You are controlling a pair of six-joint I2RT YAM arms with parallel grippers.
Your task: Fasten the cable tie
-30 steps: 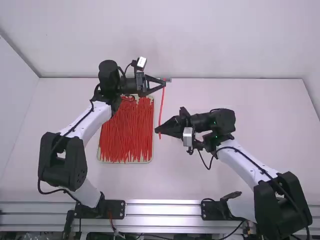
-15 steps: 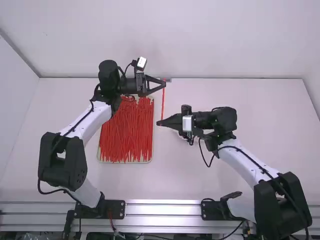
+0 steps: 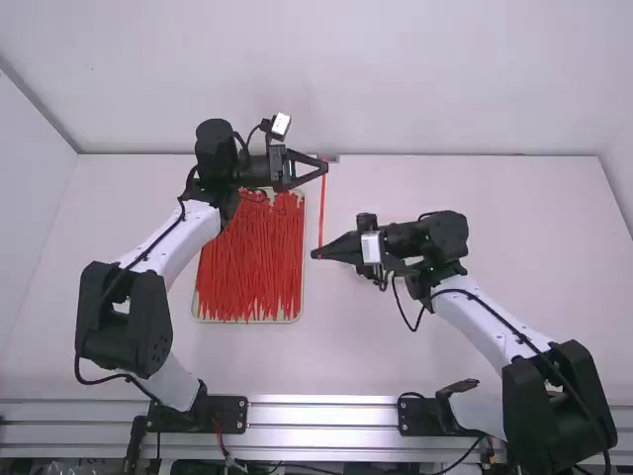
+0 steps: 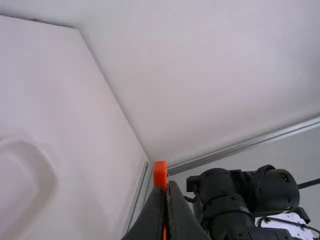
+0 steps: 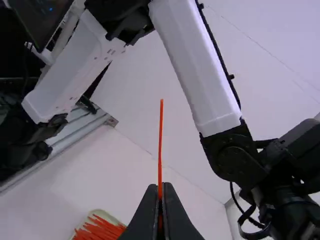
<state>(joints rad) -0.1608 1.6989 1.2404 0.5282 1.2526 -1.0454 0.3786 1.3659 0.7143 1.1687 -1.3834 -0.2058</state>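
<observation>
**Red tie held between both grippers**

I see the cable tie [image 3: 321, 208] held nearly level in the air, just beside the far right corner of the tray [image 3: 247, 320]. Its far end is pinched in the left gripper [image 3: 322, 164], whose fingers are pressed together on it, with the tie's head poking just past the tips. The left arm stretches far up the white table [image 3: 514, 198], above the pile of spare ties [image 3: 252, 257], its wrist turned sideways toward the right. The right gripper [image 3: 318, 254] is clamped on the tie's near end. That arm is bent at the elbow, with its wrist pointing left.
</observation>
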